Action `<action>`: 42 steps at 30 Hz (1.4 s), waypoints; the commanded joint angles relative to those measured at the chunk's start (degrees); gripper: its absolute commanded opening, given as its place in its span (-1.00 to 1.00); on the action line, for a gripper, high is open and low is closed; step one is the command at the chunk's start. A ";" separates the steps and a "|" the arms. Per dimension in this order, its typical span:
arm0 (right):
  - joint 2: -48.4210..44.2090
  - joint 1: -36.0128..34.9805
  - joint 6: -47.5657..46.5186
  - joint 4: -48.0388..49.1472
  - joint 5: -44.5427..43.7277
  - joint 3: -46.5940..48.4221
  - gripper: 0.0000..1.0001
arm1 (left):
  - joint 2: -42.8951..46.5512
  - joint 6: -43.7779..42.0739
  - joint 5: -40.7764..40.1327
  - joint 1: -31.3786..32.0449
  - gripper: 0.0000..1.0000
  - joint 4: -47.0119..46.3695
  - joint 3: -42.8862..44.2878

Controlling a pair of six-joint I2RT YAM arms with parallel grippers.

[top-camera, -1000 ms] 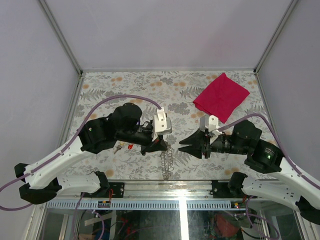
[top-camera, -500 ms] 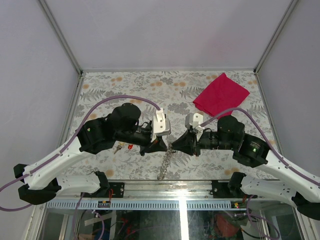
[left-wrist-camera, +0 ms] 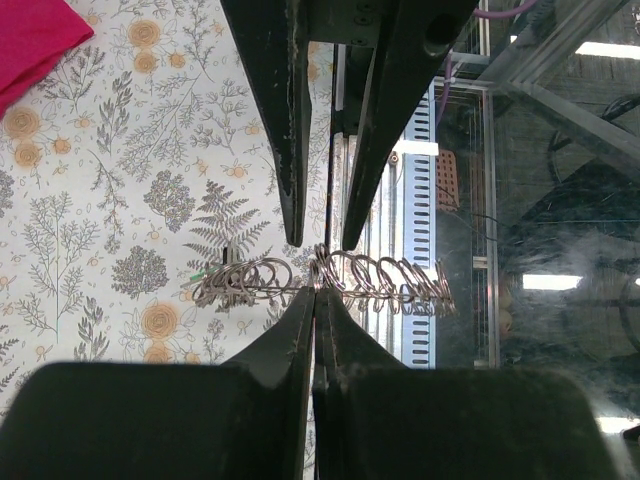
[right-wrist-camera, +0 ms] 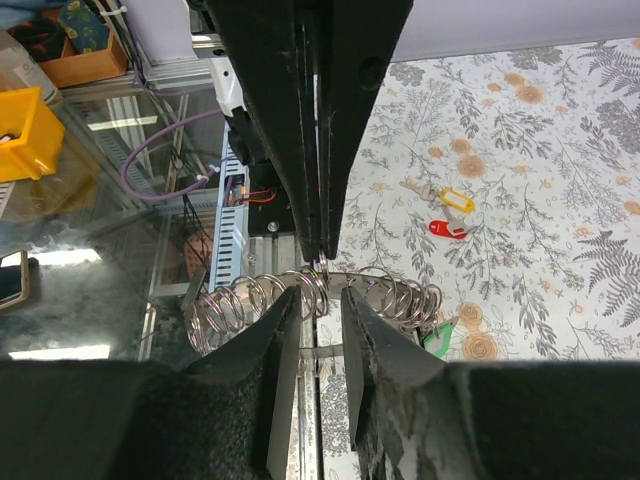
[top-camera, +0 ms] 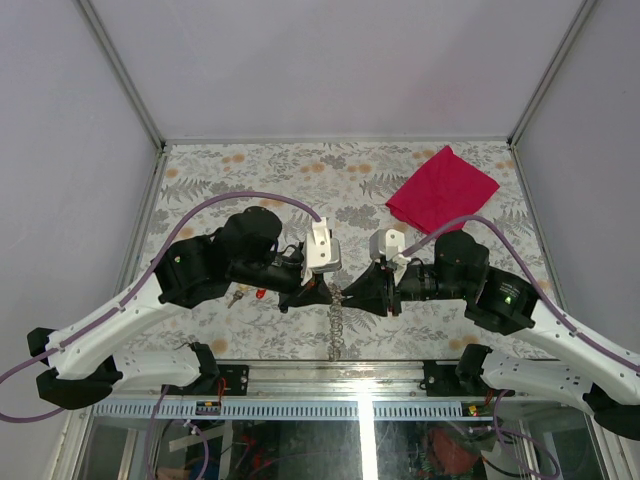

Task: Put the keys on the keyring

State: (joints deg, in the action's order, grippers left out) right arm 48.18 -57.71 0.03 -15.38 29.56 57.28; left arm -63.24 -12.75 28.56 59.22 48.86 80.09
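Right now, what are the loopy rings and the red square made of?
The loopy rings look like shiny silver metal wire: thin coils that glint in the light. The red square looks like soft cloth, probably fabric: dull, no shine, lying limp and flat.

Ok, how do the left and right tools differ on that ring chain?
The left tool is shut, pinching the chain of rings; the right tool has jaws apart around one ring. The left tool enters from the left, the right tool from the right. Both meet tip to tip.
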 commanded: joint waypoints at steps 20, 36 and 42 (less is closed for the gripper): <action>0.34 -0.22 -0.02 1.07 -10.60 2.39 -0.60 | 1.07 -0.70 1.79 0.14 -1.00 -1.66 2.89; 0.26 -0.24 -0.17 1.94 1.70 2.41 -0.48 | 0.90 -0.90 1.66 0.17 -1.00 -1.66 2.96; 0.59 -0.28 -0.03 2.23 3.11 2.29 -0.45 | 0.90 -0.79 1.57 0.18 -1.00 -1.66 3.09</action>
State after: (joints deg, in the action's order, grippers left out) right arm 49.69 -57.71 0.16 -16.01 29.28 57.82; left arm -63.18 -12.78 29.82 59.22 48.97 80.68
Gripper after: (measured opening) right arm 0.265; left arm 0.010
